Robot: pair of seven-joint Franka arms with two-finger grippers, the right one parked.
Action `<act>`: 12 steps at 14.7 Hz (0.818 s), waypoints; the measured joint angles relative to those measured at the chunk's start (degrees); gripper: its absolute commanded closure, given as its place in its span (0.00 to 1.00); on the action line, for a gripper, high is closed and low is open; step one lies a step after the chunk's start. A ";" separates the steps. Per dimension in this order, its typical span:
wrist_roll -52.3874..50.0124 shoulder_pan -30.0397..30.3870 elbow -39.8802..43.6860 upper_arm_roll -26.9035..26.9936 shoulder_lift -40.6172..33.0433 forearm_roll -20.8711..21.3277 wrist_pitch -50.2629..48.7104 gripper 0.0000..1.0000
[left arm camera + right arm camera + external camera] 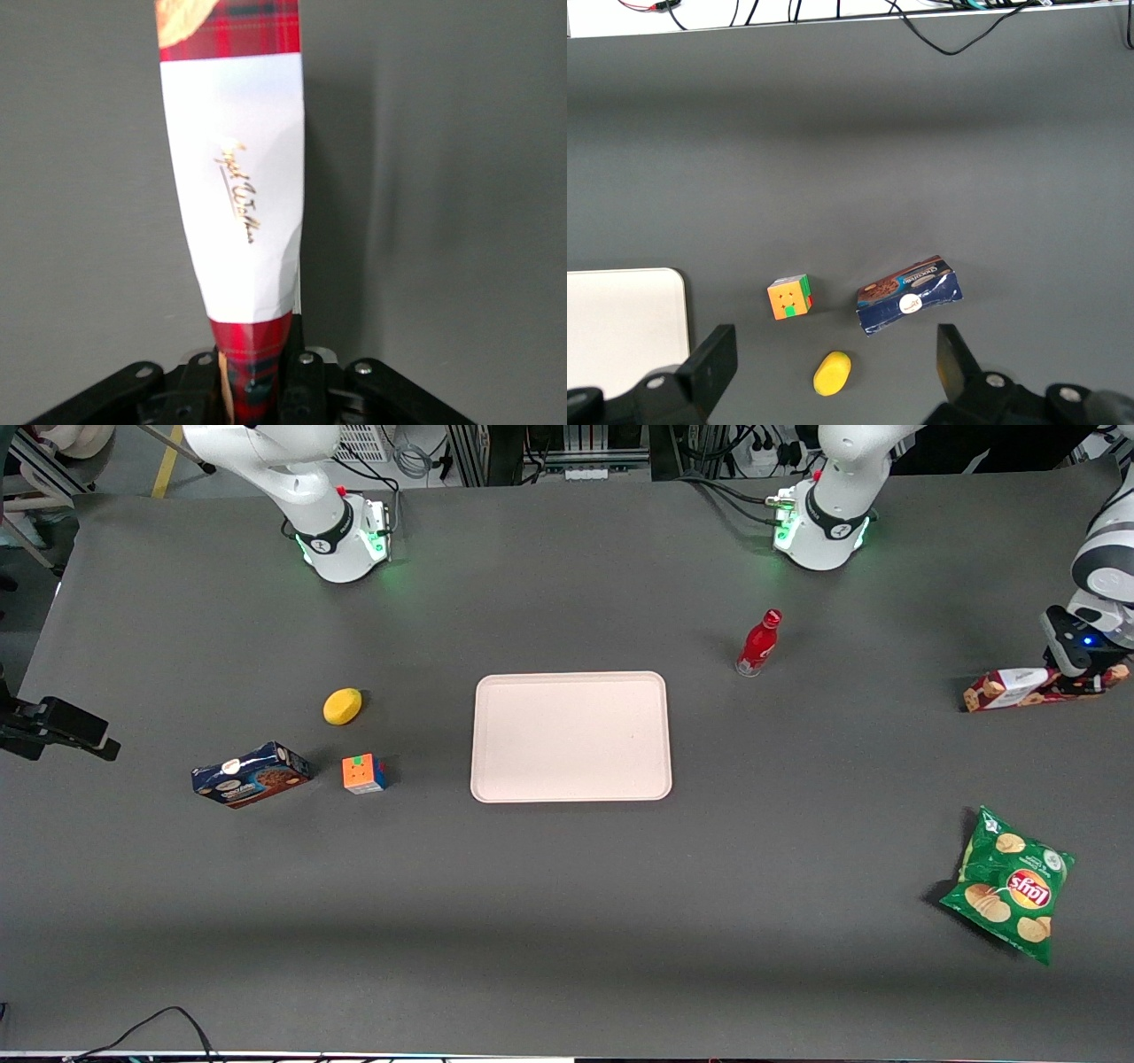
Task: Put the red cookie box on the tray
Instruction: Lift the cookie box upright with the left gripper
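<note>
While the left arm reaches down at the front view's right edge, its gripper [1083, 682] clamps the red cookie box [1010, 689], well apart from the centred tray [570, 736]; gold script illegible.

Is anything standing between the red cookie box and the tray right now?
Nothing visible blocks it. The claw grips the red cookie box; the red bottle stands farther from the camera than the straight path to the tray.
</note>
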 measured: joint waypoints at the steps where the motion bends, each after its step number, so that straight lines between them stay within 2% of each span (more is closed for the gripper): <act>1: -0.01 -0.11 0.92 -0.28 0.00 -0.07 -0.17 0.84; 4: -0.39 -0.18 4.45 -0.47 -0.12 -0.34 -2.64 0.84; 12: -9.60 -1.57 25.79 -4.14 -3.18 -0.48 -24.06 0.84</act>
